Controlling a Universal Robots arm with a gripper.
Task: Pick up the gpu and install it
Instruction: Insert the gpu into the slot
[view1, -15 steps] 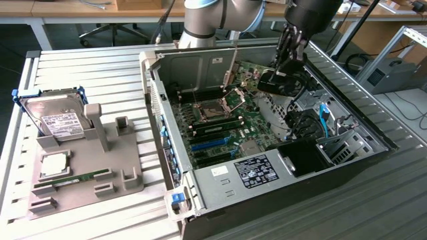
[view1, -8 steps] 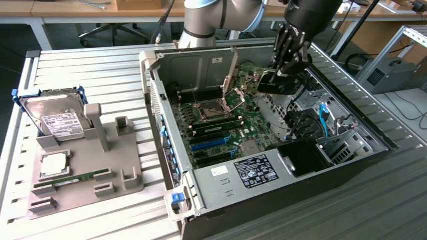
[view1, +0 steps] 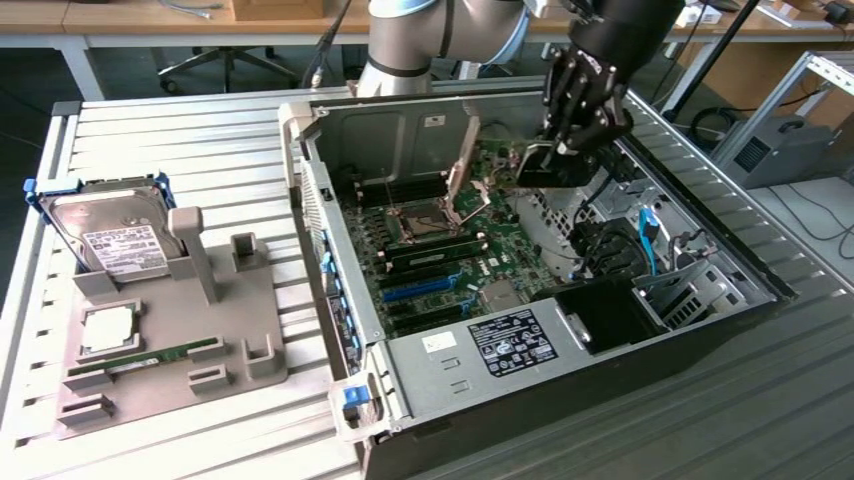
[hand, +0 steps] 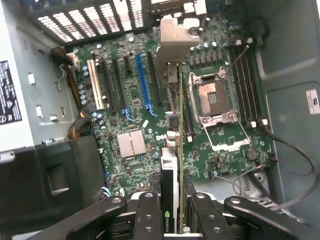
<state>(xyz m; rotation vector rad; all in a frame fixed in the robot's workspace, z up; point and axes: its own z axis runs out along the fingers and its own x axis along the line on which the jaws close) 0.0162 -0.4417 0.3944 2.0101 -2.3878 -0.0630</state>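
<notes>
Slatted table (view1: 174, 140) bears the open case (view1: 400, 125); wrist view shows the pincer (hand: 172, 212) clamping the gpu (hand: 168, 175) edge-on above the motherboard (hand: 130, 100).

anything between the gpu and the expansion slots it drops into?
Nothing visible. The gripper is shut on the gpu above the motherboard; the blue slot and the black slots beside it are bare. A cable lies off by the case wall.

gpu (hand: 168, 181): matt blk face, dull silvery metal bracket (hand: 175, 42).
</notes>
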